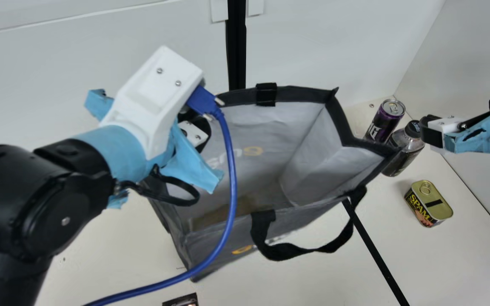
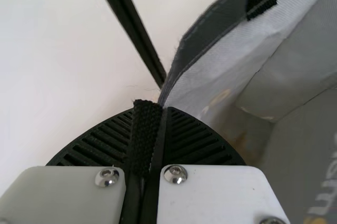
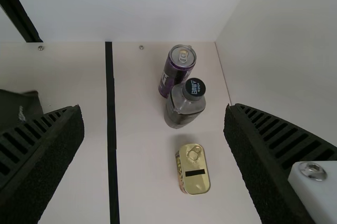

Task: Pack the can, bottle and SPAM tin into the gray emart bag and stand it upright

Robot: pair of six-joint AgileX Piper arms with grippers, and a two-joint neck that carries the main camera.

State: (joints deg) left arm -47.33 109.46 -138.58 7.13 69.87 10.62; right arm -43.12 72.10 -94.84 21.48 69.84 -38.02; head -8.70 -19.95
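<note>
"Pinching a black woven strap (image 2: 145, 137) by the rim of the gray fabric emart bag (image 1: 211, 250), our left gripper (image 1: 200, 127) has its jaws closed."

"And our right gripper (image 1: 431, 131)?"

"Jaws spread wide, holding nothing. Outside the open bag, on the cream table (image 1: 462, 263), we see the slim purple-and-black can (image 1: 383, 122) upright beside the clear, black-capped bottle (image 1: 403, 148), and the rectangular, gold-lidded SPAM tin (image 1: 430, 203) near them."

Main view: bag's (image 1: 313, 165) L rim partly hid. behind L arm (image 1: 58, 187); its R corner covers pt. of bottle (image 1: 404, 155) & can's (image 1: 383, 123) base. R arm (image 1: 487, 131) cut off at R edge. Dark item (image 1: 181, 301), btm edge: mostly cut off, can't ID. Bag cropped in both wrist views.
</note>
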